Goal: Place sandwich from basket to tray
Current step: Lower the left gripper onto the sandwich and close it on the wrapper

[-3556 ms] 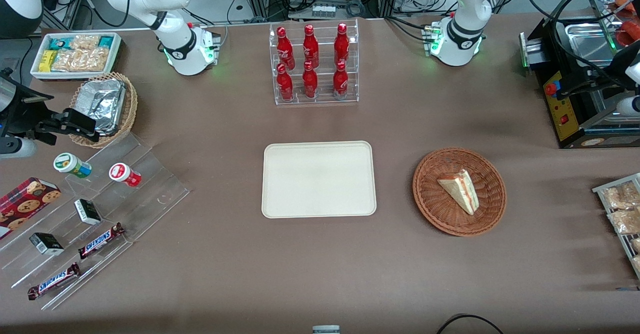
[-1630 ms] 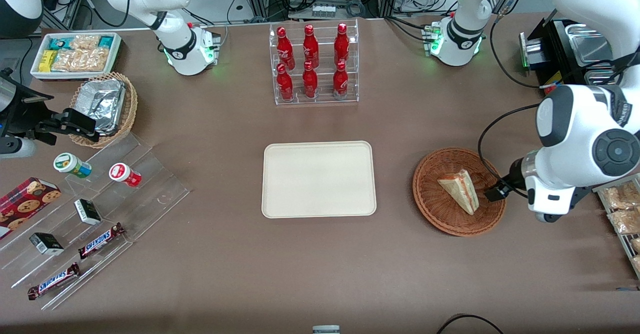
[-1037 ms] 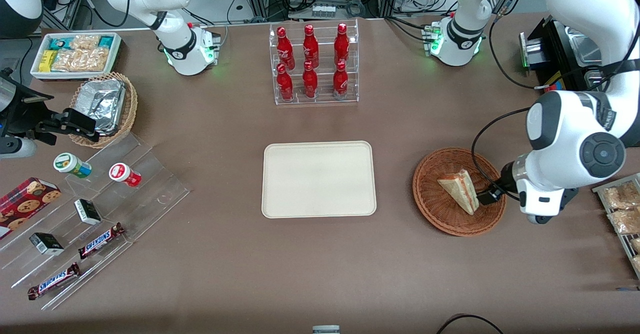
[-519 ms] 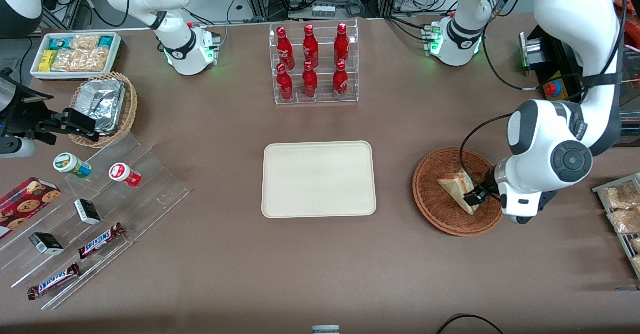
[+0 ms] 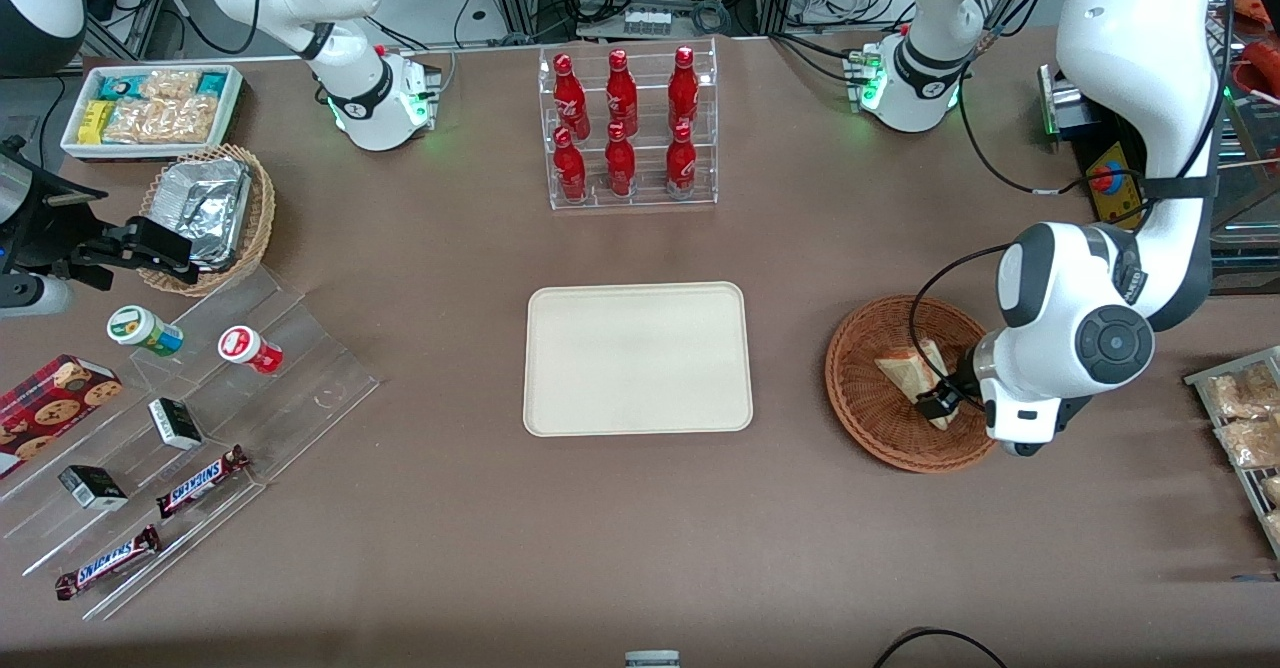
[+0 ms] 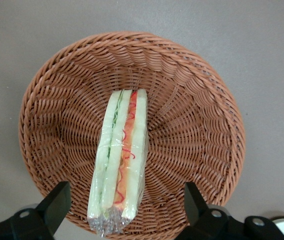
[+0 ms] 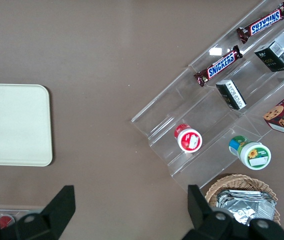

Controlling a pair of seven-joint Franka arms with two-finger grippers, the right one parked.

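With the gripper (image 6: 122, 207) held wide above the basket (image 6: 197, 125), the soft, film-wrapped sandwich (image 6: 121, 160) is best pinched lightly across its bread faces.

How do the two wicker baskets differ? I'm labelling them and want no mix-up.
The reddish-brown round wicker basket holds a wrapped triangular sandwich, under the gripper with open fingers; the lighter wicker basket, toward the parked arm's end, holds crumpled foil. Both are woven.
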